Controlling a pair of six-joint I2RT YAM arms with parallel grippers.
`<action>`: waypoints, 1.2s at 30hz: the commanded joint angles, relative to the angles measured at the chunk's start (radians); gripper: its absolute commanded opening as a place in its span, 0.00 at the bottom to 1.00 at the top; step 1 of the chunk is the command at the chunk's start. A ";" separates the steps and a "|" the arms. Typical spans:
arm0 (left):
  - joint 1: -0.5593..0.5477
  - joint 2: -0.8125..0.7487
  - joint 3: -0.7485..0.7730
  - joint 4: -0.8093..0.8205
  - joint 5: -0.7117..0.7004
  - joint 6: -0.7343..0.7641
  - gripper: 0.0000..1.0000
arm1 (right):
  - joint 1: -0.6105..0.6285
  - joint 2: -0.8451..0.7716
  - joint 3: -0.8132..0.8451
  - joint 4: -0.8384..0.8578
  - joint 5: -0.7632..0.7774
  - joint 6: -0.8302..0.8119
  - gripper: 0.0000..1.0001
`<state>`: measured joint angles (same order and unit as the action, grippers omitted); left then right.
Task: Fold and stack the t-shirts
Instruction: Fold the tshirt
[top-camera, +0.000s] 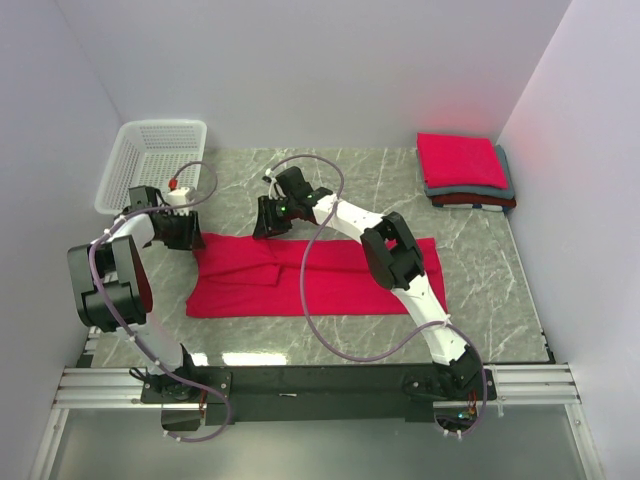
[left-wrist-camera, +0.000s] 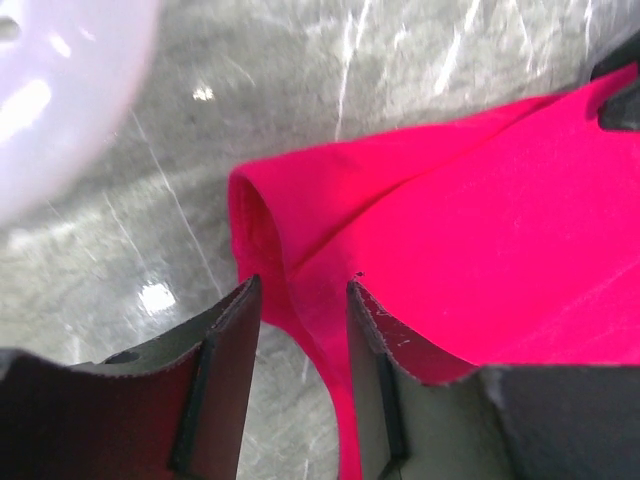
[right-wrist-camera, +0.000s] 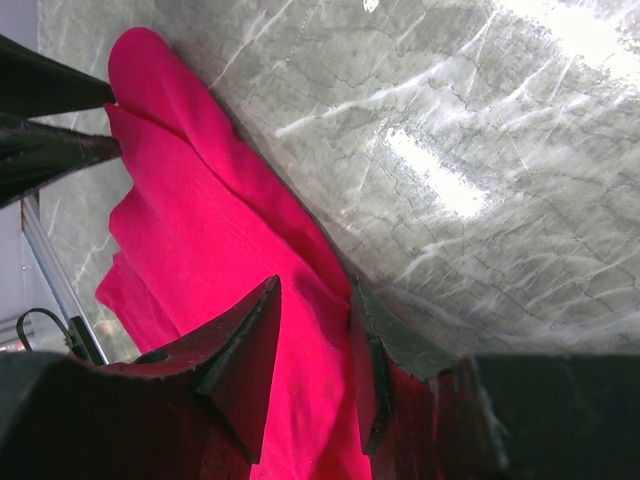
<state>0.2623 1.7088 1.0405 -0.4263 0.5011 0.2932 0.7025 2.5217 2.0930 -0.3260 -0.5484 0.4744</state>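
Note:
A crimson t-shirt (top-camera: 240, 285) lies flat across the marble table, a folded flap at its left end. My left gripper (top-camera: 188, 238) is at its far-left corner. In the left wrist view (left-wrist-camera: 303, 285) its jaws stand apart with the shirt's edge (left-wrist-camera: 480, 220) running between them. My right gripper (top-camera: 268, 228) is at the shirt's far edge. In the right wrist view (right-wrist-camera: 315, 285) its jaws stand apart astride the cloth (right-wrist-camera: 190, 220). A stack of folded shirts (top-camera: 462, 160), crimson over grey over dark red, sits at the back right.
A white lattice basket (top-camera: 150, 160) stands at the back left, just behind the left gripper. White walls close in the table on the left, back and right. The right arm (top-camera: 400, 260) reaches over the spread shirt.

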 joint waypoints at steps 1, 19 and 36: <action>-0.001 0.008 0.052 0.020 0.039 -0.005 0.44 | 0.005 -0.075 0.030 0.001 0.005 -0.014 0.41; -0.017 0.012 0.069 0.009 0.051 -0.003 0.13 | 0.002 -0.084 0.030 0.004 -0.016 -0.011 0.18; -0.018 -0.135 0.041 -0.084 0.102 0.099 0.01 | 0.003 -0.198 -0.054 0.008 -0.065 0.000 0.00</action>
<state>0.2474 1.6722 1.0756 -0.4717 0.5465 0.3332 0.7025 2.4302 2.0575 -0.3298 -0.5823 0.4747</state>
